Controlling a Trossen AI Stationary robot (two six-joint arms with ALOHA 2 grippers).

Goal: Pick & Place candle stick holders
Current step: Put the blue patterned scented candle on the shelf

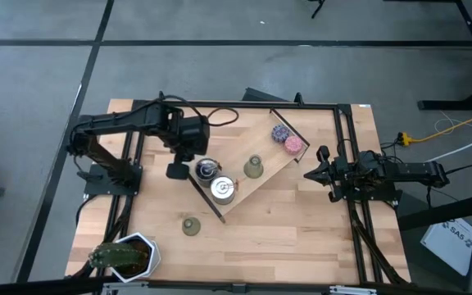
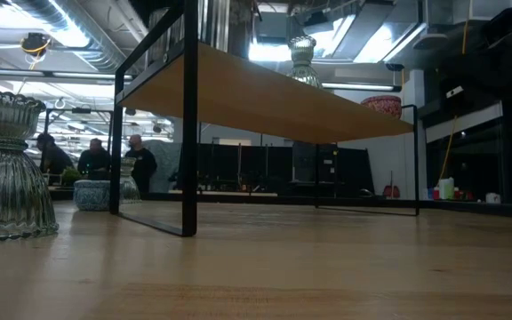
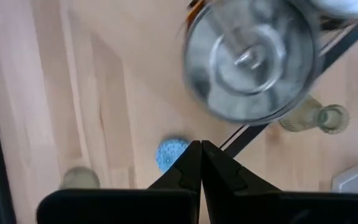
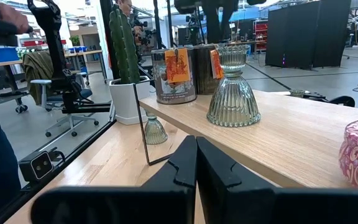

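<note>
One ribbed, olive-green, bell-shaped candle stick holder (image 1: 253,167) (image 4: 233,87) stands on its wide base on the raised wooden shelf board (image 1: 260,176). A second holder (image 1: 191,225) (image 3: 316,117) stands on the table near the shelf's corner. A third holder (image 3: 79,178) shows only partly at the edge of the left wrist view. My left gripper (image 1: 177,170) (image 3: 201,155) hangs shut and pointing down beside the shelf's left end, above a blue puck (image 3: 171,152), holding nothing. My right gripper (image 1: 310,174) (image 4: 196,155) rests shut and level at the table's right side.
Two round silver tins (image 1: 207,170) (image 1: 222,190) stand on the shelf's left end, close to my left gripper. A purple puck (image 1: 279,131) and a pink puck (image 1: 293,145) lie at its far right end. A cactus in a white pot (image 1: 125,258) stands at the near left corner.
</note>
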